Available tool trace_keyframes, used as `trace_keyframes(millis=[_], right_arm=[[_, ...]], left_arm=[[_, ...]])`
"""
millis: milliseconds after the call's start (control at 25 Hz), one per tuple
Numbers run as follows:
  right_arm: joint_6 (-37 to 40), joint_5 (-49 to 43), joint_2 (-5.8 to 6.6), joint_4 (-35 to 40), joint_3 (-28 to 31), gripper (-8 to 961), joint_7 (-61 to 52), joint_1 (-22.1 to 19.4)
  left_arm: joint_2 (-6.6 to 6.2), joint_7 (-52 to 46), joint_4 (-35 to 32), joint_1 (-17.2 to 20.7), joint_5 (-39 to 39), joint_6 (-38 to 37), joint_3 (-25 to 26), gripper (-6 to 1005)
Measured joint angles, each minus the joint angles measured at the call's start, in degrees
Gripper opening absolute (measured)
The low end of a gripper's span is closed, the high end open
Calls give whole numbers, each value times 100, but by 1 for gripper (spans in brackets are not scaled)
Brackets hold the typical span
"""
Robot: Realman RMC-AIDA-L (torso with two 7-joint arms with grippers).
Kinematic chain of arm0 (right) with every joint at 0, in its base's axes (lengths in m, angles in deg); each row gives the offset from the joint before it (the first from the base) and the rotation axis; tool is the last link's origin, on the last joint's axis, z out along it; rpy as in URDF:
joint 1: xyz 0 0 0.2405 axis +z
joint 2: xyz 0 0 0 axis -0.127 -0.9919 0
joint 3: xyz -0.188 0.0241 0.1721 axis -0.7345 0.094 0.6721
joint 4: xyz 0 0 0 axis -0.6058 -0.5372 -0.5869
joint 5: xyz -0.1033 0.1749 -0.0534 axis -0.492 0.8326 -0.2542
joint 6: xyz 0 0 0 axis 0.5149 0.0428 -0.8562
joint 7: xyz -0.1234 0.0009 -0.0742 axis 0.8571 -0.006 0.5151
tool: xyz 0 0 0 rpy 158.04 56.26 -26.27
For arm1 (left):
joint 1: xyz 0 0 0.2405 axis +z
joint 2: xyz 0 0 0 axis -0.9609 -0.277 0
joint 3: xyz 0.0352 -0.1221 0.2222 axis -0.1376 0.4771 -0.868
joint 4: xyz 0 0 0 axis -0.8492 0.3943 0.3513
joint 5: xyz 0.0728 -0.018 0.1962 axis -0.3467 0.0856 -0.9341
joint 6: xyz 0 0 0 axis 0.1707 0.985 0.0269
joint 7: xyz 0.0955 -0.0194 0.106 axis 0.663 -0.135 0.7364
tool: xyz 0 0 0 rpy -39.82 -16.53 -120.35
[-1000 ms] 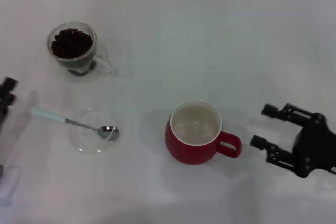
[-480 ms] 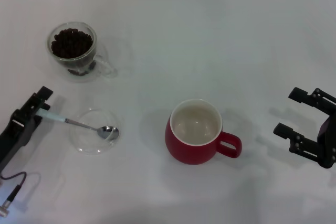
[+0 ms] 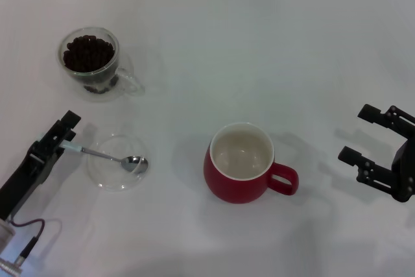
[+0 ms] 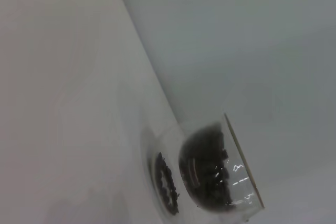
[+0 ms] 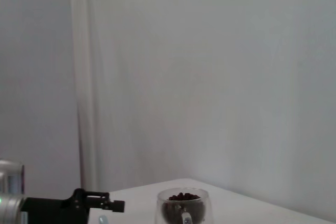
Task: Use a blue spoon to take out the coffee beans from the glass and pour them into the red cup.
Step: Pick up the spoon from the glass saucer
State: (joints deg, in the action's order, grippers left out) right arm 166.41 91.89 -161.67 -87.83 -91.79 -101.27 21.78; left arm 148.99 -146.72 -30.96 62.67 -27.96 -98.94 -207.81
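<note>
The blue spoon point(image 3: 104, 155) lies with its metal bowl on a clear glass saucer point(image 3: 98, 172) at the left. My left gripper point(image 3: 60, 135) is over the end of the spoon's pale-blue handle and hides it. The glass point(image 3: 91, 63), full of coffee beans point(image 3: 89, 53), stands behind the saucer. It also shows in the left wrist view point(image 4: 215, 174) and the right wrist view point(image 5: 182, 209). The red cup point(image 3: 241, 163) stands empty in the middle, with its handle pointing right. My right gripper point(image 3: 366, 135) is open and empty at the right edge, apart from the cup.
The table is a plain white surface point(image 3: 259, 43). The left arm's cable point(image 3: 29, 228) trails at the front left corner. The left gripper shows far off in the right wrist view point(image 5: 100, 205).
My left gripper has come in from the left edge to the spoon's handle end. My right gripper has drawn back to the right, away from the cup.
</note>
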Motion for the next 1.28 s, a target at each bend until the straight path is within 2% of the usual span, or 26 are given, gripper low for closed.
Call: trace_keyframes(millis=[360,600,800,1120,1280], right_arm=[[-101,67,-28,-3,0,780,-6,-9],[-126,69,-52,0,-7,780,-8,18],[-146,69,-62,7,-9,780,-9,26],[-227,69,-67,53,-10,781,-9,28],[-243,68,-73,59,-10,781,-9,30]], left_arm=[[-4,45,-16,124,21,-33,21,619],[-4,46,16,120,25,-16,10,528],[-4,97,31,108,31,15,19,263],[-32,168,78,99,93,-4,46,162],[-69,134,235,68,140,-285,55,124]])
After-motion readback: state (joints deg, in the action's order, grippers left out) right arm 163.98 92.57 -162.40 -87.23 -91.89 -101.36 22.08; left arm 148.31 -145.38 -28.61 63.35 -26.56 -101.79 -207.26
